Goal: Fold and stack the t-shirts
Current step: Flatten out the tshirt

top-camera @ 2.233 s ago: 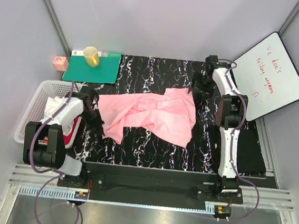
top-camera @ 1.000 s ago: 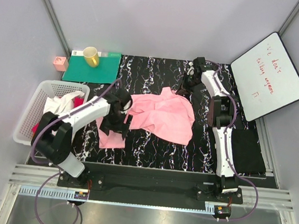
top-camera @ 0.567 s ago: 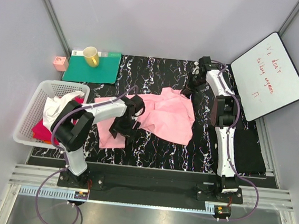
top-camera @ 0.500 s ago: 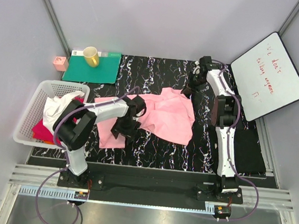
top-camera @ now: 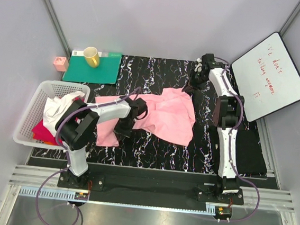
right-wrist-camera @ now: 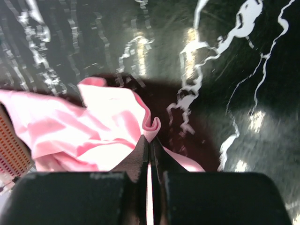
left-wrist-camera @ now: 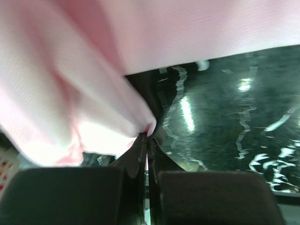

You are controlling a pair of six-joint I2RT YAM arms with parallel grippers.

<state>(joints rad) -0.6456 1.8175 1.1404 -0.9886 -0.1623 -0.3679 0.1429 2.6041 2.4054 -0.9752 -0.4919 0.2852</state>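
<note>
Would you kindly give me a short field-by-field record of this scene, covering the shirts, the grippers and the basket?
Table shirt: light pink t-shirt, crumpled and unfolded, on the black marbled table
Left gripper: shut on the shirt's near left edge
Right gripper: shut on its far right corner
Basket: holds white t-shirt and magenta-red t-shirt
Stack: none yet
Far left: yellow cup on green mat

Light pink t-shirt [top-camera: 163, 115]: rumpled, partly spread, right of basket [top-camera: 57, 84]. White t-shirt [top-camera: 54, 109]: bunched inside basket. Magenta-red t-shirt [top-camera: 40, 133]: inside basket, beneath white one.
</note>
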